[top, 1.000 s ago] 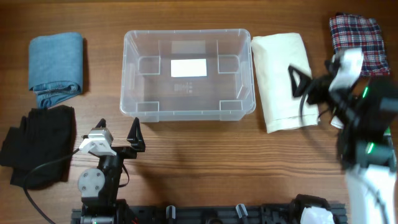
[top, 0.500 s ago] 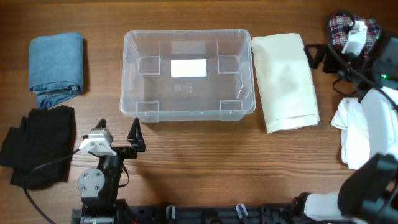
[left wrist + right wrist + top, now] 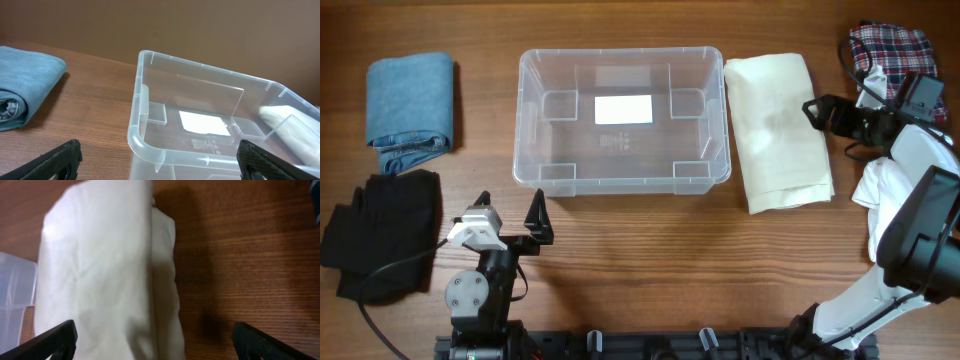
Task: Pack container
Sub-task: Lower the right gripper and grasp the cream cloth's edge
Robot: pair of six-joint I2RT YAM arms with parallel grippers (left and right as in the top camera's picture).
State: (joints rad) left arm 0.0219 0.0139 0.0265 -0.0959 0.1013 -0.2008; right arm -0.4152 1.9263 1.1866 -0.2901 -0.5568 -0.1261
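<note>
Container (image 3: 620, 52) by desk's far edge, likely light, stiff, slick; take its thick rim — left gripper (image 3: 159, 150) and right gripper (image 3: 155, 330) gape empty.

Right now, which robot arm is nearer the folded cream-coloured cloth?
Right. The right arm has its open jaws at the right edge of the folded cream cloth; the left arm sits near the front-left corner of the clear rectangular plastic bin, well away.

You have one clear container (image 3: 620, 183), set mid-table. Count four folded cloths around it: one blue (image 3: 410, 100) at far left, one black (image 3: 380, 235) at near left, one cream (image 3: 778, 130) just right of the container, and one plaid (image 3: 890, 50) at far right. A white shape (image 3: 880, 195) at near right may be a fifth; you cannot tell.
</note>
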